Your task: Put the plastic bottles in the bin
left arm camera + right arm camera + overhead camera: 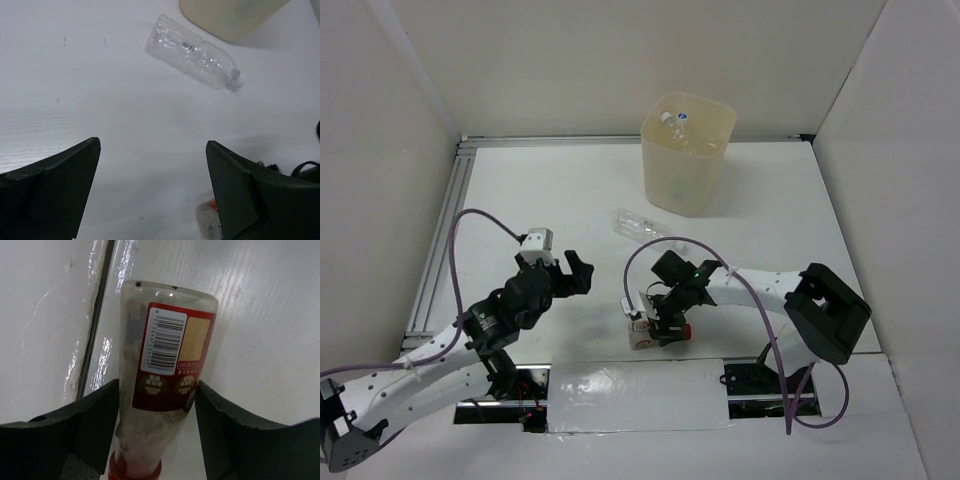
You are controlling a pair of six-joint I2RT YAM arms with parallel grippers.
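Note:
A clear bottle with a red cap and red-white label (167, 385) lies between my right gripper's fingers (235, 440), which are closing on it; it is low over the table near the front edge (652, 328). My right gripper (660, 320) is not yet shut on it. A clear crinkled bottle (638, 224) lies on the table before the cream bin (687, 170), and also shows in the left wrist view (192, 51). Bottles lie inside the bin (680, 125). My left gripper (572, 272) is open and empty, left of the right one. No green bottle is in view.
White walls close in the table on three sides. An aluminium rail (440, 250) runs along the left edge. Purple cables (470, 220) loop over both arms. White tape (630, 395) covers the front edge between the bases.

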